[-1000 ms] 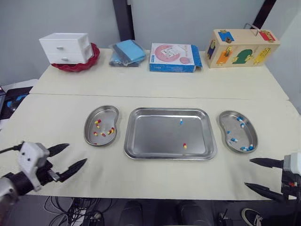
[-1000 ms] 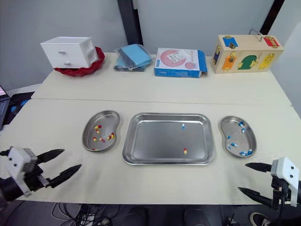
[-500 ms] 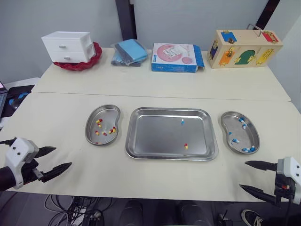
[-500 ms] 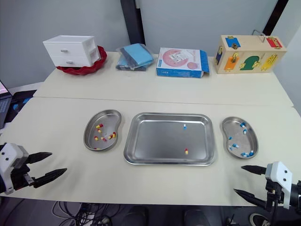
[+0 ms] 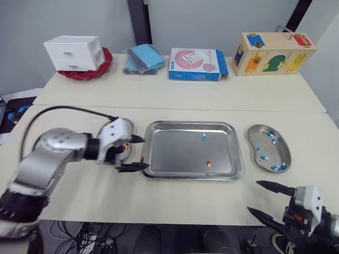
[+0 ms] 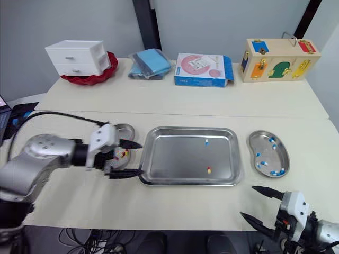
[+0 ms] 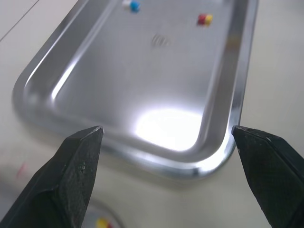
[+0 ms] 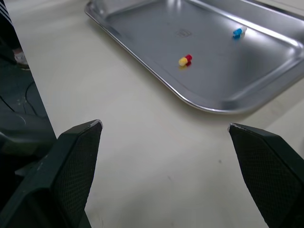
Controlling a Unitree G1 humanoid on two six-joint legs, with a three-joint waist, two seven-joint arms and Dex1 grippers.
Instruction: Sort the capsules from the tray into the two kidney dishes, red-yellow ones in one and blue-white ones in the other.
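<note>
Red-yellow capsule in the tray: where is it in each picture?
Left eye view: red-yellow capsule near the tray's front rim.
Right eye view: capsule, same spot.
Left wrist view: capsule far across the tray.
Right wrist view: capsule near the tray's rim.
Shared landmark: blue-white capsule.

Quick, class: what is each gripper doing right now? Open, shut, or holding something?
Left gripper: open, empty, at the left end of the tray.
Right gripper: open, empty, over the table near its front edge.
</note>
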